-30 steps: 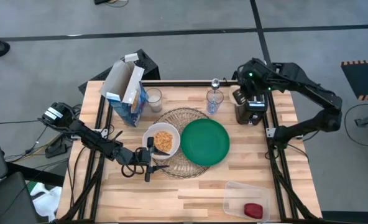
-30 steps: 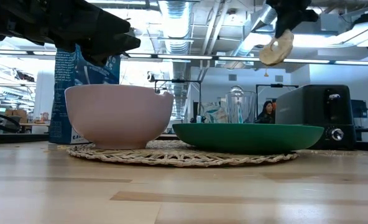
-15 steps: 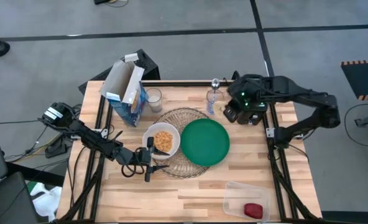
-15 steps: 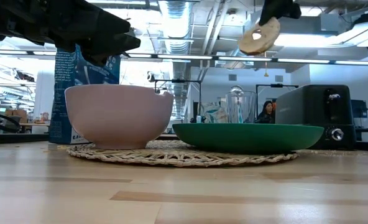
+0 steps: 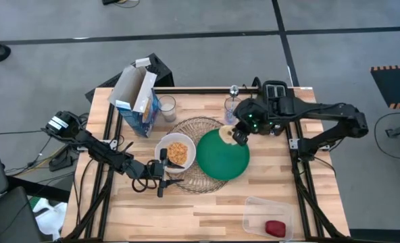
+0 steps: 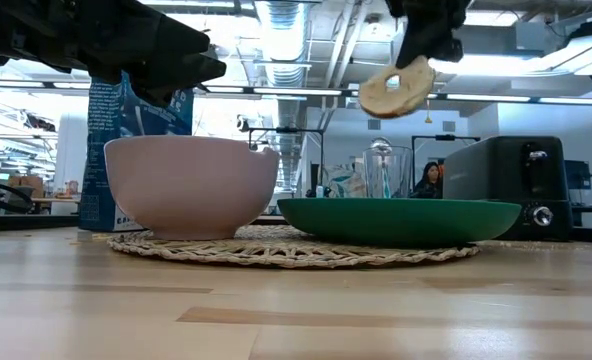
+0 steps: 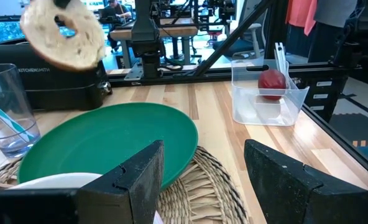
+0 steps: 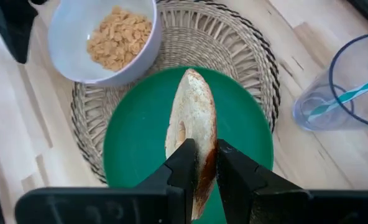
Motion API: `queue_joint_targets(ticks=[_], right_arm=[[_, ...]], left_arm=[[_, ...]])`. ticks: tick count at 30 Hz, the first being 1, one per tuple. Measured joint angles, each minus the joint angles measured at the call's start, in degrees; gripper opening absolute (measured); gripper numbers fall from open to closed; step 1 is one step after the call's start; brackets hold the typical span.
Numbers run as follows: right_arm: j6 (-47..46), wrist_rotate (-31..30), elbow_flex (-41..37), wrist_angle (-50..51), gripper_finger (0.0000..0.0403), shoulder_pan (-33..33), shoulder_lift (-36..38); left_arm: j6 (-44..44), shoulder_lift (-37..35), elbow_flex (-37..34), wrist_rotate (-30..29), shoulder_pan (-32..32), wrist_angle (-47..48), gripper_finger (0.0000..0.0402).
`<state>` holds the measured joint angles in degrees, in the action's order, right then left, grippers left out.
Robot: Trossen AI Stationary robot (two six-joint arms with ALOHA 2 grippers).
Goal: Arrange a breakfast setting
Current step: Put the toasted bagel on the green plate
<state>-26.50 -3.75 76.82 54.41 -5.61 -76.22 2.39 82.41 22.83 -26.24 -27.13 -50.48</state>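
Setting: a pale wooden table (image 5: 207, 209) on a grey floor; the low view looks across it into a bright workshop with ceiling pipes.
Bagel: the bagel (image 6: 396, 87) hangs in the air over the far edge of the green plate (image 5: 223, 154), tilted, its hole facing partly sideways (well clear of the plate below).
Right gripper: the right gripper (image 8: 199, 163) has its two dark fingers pinched onto the bagel's rim, holding it edge-up above the plate.
Plate and mat: the green plate rests partly on the round wicker mat (image 5: 198, 126), beside the white bowl (image 5: 175, 152), which holds cereal flakes.
Left gripper: the left gripper (image 5: 162, 171) hovers above the bowl's near-left side, fingers parted about halfway and gripping nothing.
Farther out: a blue-and-white cereal box (image 5: 136, 99) stands open at the far left, a clear glass (image 5: 167, 108) beside it; another glass (image 5: 233, 111) holds a spoon.
Edges and room: the near half of the table is bare wood except a clear tub (image 5: 269, 218) at the near right corner, holding a red apple (image 5: 276, 228).
Writing: the black toaster (image 7: 53, 84) carries small white lettering, reading KITCHENSMITH.
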Motion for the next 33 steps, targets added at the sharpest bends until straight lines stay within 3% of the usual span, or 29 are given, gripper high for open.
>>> queue_joint_targets(ticks=[18,33], right_arm=[[0.50,8.45,-17.39,-20.15,0.0082,-0.28,0.04],[0.09,10.08,-26.53,-30.53,0.0082,-1.29,0.04]], left_arm=[[0.32,0.00,0.00,0.09,0.00,-0.50,0.0210],[0.33,0.00,0.00,0.22,0.00,-0.68,0.0210]])
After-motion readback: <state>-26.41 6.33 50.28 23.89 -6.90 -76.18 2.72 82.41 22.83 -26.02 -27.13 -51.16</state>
